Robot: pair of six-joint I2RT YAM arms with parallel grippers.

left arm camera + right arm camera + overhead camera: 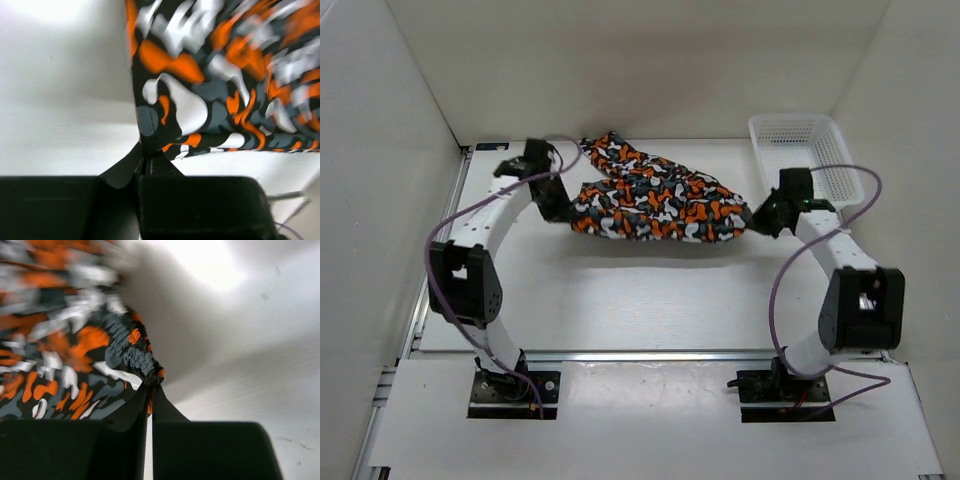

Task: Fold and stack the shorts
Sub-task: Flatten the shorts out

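The shorts [655, 200], in an orange, black, grey and white blotchy print, hang stretched between both grippers a little above the table, casting a shadow below. My left gripper [563, 212] is shut on their left corner; in the left wrist view the fabric [210, 85] is pinched at the fingertips [144, 159]. Over on the far side, my right gripper [756, 222] is shut on the right end, and the right wrist view shows the gathered elastic edge [137, 357] clamped between the fingers [150, 392]. A back part of the shorts [610, 152] trails toward the rear wall.
A white mesh basket [807, 150] stands at the back right, just behind my right arm. White walls enclose the table on three sides. Purple cables loop beside both arms.
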